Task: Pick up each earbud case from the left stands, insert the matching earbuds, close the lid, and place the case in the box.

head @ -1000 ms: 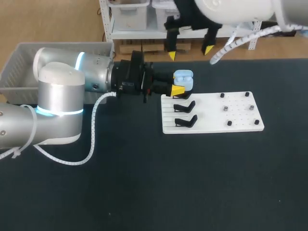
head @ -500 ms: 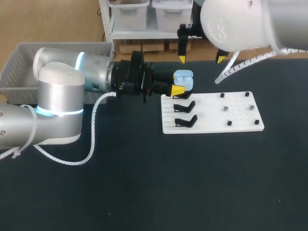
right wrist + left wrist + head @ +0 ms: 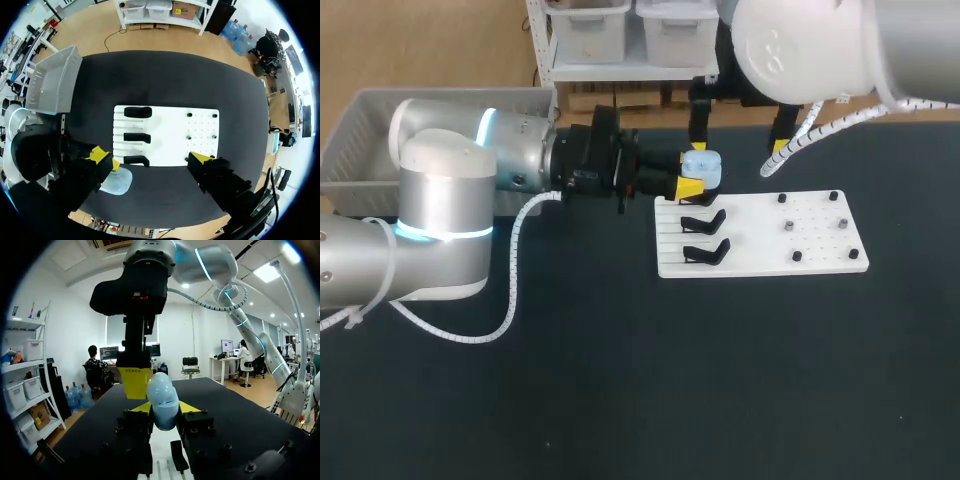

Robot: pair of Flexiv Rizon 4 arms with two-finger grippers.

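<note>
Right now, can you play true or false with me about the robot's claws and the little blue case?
1. The left claw is holding the light blue case. True.
2. The case is sitting on one of the black stands. False: the stands hold nothing, and the case is in the left claw at the edge of the white board.
3. The right claw is open. True.
4. The grey box is over by the right arm. False: it is on the left arm's side.
</note>
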